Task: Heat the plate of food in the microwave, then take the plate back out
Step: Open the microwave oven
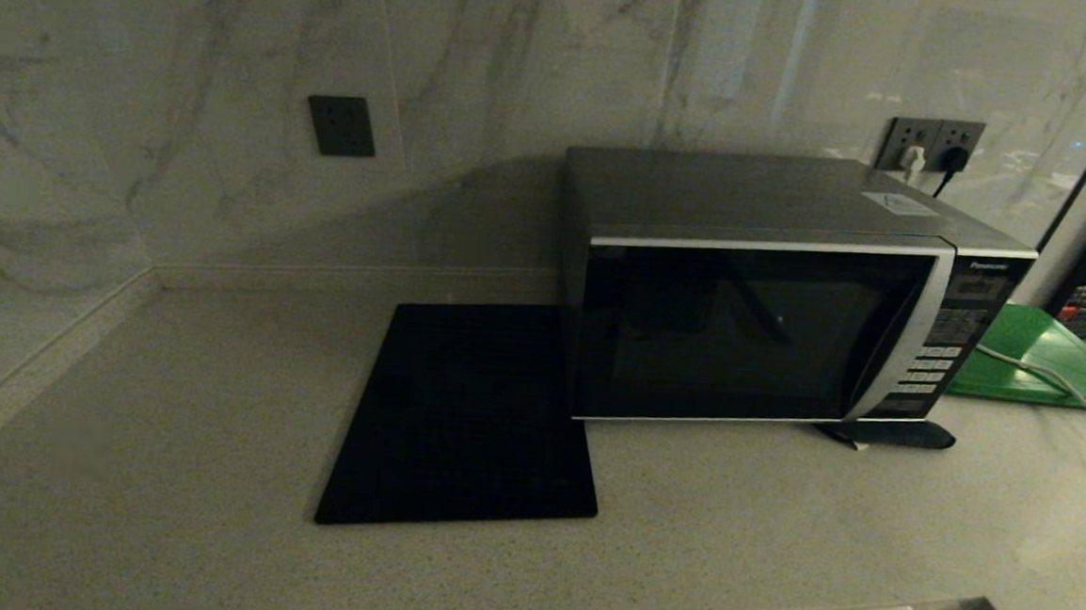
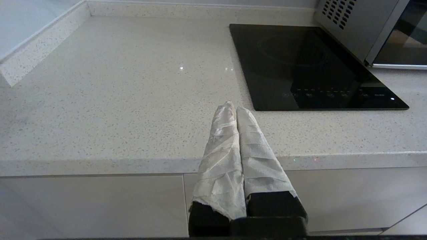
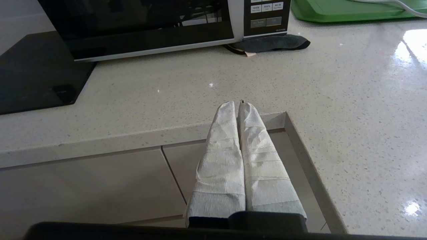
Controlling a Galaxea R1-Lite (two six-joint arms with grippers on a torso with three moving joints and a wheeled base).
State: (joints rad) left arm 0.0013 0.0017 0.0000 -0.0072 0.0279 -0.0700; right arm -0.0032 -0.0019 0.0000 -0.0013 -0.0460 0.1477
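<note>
The dark grey-and-silver microwave [image 1: 770, 300] stands on the counter at centre right, its dark glass door closed; its door and button panel [image 3: 265, 13] show in the right wrist view. The plate of food is not in view in any frame. Neither arm shows in the head view. My left gripper [image 2: 235, 108] hangs shut and empty in front of the counter's front edge, left of the microwave [image 2: 367, 30]. My right gripper [image 3: 237, 106] is also shut and empty, over the counter's front edge near the corner cut-out, in front of the microwave's door.
A flat black glass square [image 1: 466, 413] is set in the counter left of the microwave. A green board [image 1: 1049, 360] with a white cable lies at the right. A dark cloth pad [image 3: 270, 42] sits under the microwave's front right corner. Wall sockets [image 1: 930, 145] are behind it.
</note>
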